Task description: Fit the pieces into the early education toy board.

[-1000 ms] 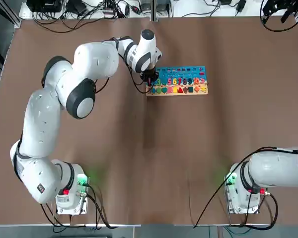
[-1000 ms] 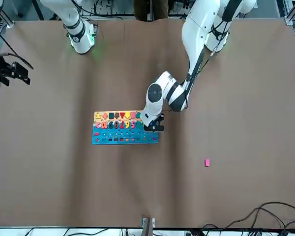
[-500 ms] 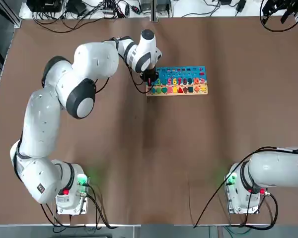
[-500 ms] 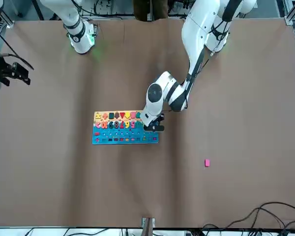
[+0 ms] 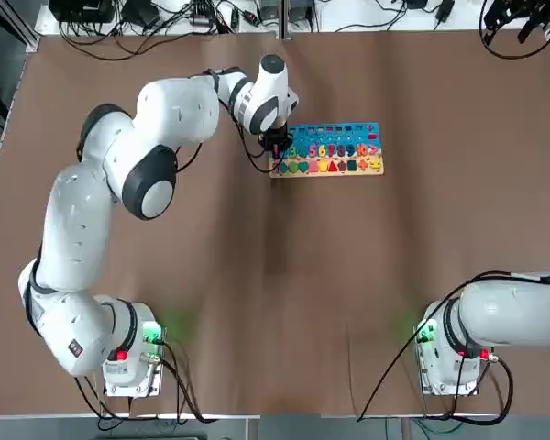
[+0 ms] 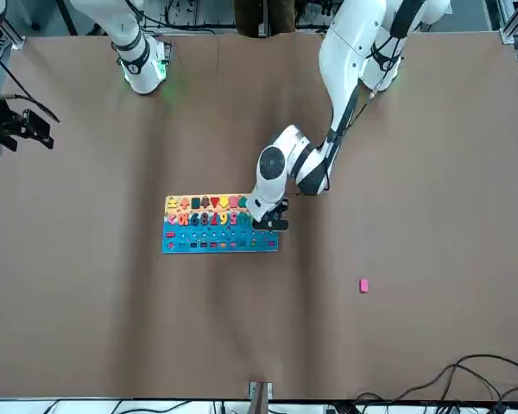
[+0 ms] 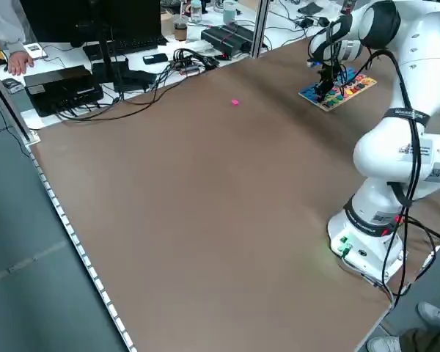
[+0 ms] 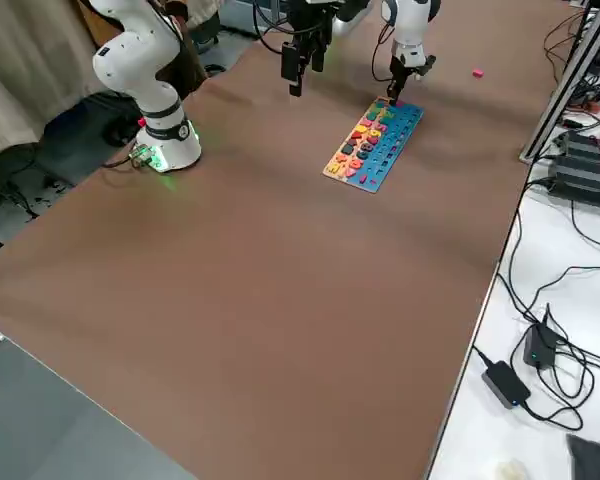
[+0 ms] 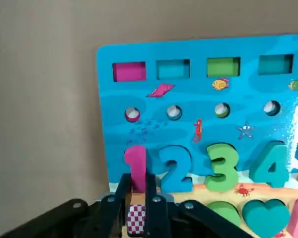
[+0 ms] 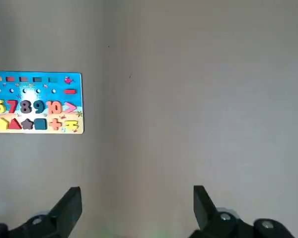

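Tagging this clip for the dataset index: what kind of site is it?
Most likely a robotics lab or data-collection cell. Two white arms are bolted to a brown table, cables and electronics crowd a bench alongside, and the only work items are a toy board and a small pink piece.

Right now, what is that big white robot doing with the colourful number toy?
The left gripper is down at one end of the early education toy board, its jaws close on either side of the pink number 1, which sits beside the blue 2. The right gripper hangs idle and open, away from the board. One small pink piece lies alone on the brown table.
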### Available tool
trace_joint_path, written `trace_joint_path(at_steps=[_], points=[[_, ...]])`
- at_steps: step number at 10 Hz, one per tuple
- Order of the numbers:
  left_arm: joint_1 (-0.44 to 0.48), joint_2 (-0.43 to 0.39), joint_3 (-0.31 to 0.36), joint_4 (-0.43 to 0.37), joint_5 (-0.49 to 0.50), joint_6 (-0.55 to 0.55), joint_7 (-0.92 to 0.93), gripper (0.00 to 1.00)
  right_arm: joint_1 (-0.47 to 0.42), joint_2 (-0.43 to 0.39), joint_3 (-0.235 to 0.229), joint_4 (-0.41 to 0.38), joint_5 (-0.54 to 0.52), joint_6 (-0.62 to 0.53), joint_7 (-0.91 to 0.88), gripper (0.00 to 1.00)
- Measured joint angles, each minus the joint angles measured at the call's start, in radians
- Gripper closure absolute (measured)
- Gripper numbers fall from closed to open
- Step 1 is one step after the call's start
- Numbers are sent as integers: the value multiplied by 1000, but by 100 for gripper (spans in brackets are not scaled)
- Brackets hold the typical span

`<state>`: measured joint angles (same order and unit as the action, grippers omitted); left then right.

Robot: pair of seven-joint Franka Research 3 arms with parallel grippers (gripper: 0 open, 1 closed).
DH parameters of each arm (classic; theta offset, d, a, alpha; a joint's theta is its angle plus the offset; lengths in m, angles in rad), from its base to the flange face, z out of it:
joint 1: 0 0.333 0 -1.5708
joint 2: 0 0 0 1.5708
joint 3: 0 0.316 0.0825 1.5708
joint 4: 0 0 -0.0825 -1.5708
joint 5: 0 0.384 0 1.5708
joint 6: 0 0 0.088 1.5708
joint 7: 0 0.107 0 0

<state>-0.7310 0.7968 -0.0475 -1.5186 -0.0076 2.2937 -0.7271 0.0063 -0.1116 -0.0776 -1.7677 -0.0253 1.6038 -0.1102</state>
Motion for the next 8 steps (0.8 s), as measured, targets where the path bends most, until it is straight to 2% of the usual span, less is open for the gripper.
trace_joint_path(at_steps=[8], points=[[0,0,0,0,0,0,0,78,0,0,0,0,0,0,0,1]])
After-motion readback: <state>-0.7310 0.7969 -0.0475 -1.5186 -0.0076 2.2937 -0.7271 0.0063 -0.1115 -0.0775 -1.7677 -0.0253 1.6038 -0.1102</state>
